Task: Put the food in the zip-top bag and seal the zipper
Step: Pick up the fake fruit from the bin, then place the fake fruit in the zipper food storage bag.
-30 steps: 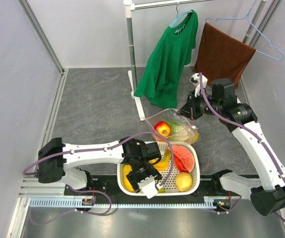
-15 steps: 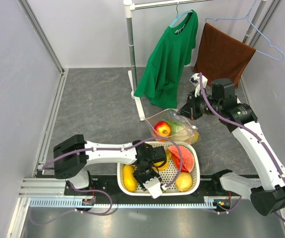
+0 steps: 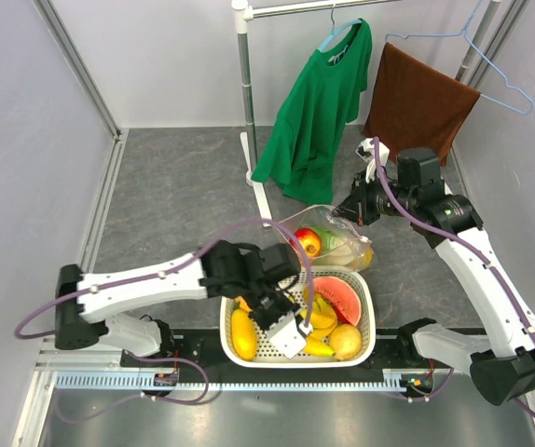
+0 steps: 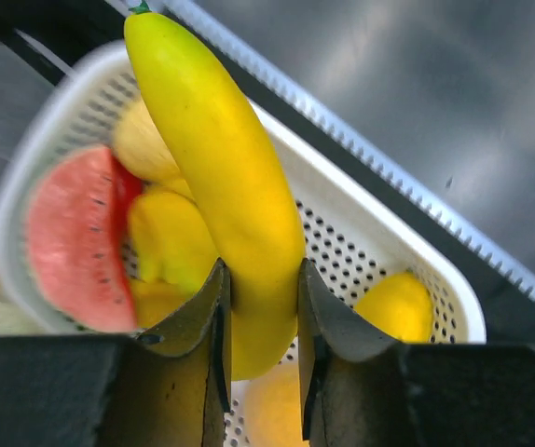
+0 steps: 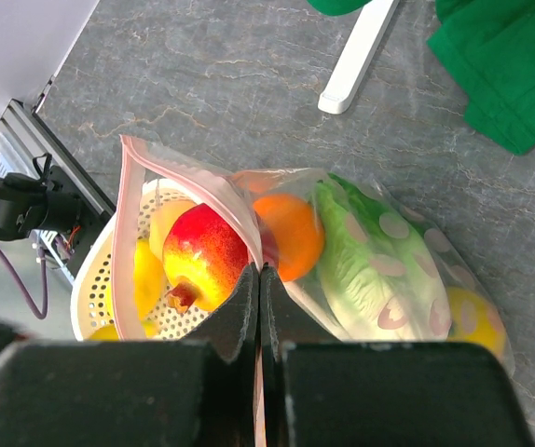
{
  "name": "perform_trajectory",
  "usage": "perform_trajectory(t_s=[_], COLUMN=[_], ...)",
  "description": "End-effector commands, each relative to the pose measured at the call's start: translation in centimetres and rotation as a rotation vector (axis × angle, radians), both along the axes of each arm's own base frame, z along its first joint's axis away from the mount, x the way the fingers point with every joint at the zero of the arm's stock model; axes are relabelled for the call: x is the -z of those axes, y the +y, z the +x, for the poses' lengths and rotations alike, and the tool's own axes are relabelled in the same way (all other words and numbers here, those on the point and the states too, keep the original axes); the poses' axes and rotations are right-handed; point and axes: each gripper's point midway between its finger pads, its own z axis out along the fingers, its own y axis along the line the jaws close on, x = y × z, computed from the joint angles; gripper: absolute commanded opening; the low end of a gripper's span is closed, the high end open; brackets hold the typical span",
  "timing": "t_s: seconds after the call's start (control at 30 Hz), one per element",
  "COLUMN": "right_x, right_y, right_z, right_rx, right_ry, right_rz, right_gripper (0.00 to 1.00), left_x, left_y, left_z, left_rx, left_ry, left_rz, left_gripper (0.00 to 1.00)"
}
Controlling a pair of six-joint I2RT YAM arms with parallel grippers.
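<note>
My right gripper [image 3: 349, 209] [image 5: 259, 270] is shut on the mouth edge of the clear dotted zip-top bag [image 3: 340, 244] and holds it up and open; the pinkish zipper [image 5: 122, 238] loops round the mouth. Inside the bag are the green cabbage [image 5: 361, 256], the orange [image 5: 289, 235] and a yellow fruit [image 5: 473, 317]. A red-yellow fruit [image 5: 202, 256] sits at the mouth. My left gripper [image 3: 286, 331] [image 4: 260, 270] is over the white basket [image 3: 371, 317], shut on a yellow banana [image 4: 226, 168]. A round yellow fruit [image 3: 345, 340] lies in the basket.
The basket also holds a watermelon slice [image 3: 336, 296], more bananas [image 3: 321, 317] and a long yellow fruit [image 3: 242, 333]. A rack post [image 3: 245, 93] with a green shirt [image 3: 319, 102] and a brown towel [image 3: 417, 102] stands behind the bag.
My left arm has swung and its gripper has shifted within the basket, now gripping the banana. The right arm and the bag have not moved.
</note>
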Motion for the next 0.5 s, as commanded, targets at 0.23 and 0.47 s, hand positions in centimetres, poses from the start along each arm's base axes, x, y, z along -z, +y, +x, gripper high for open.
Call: perform_trajectory(t_s=[0.23,0.47], right_x=[-0.9,-2.5], right_y=[0.0,0.4], right_z=[-0.1,-1.0], right_rx=[-0.013,-0.054], right_ry=[-0.036,-0.074], right_rz=[0.023,0.058], right_gripper=[0.00,0.00], left_x=[-22.8,-24.5], left_y=[-2.4,-2.7], left_z=[3.1,9.9], left_rx=[-0.514,-0.694], left_ry=[0.873,1.021], left_rz=[-0.336,-0.497], left_gripper=[0.02,0.02])
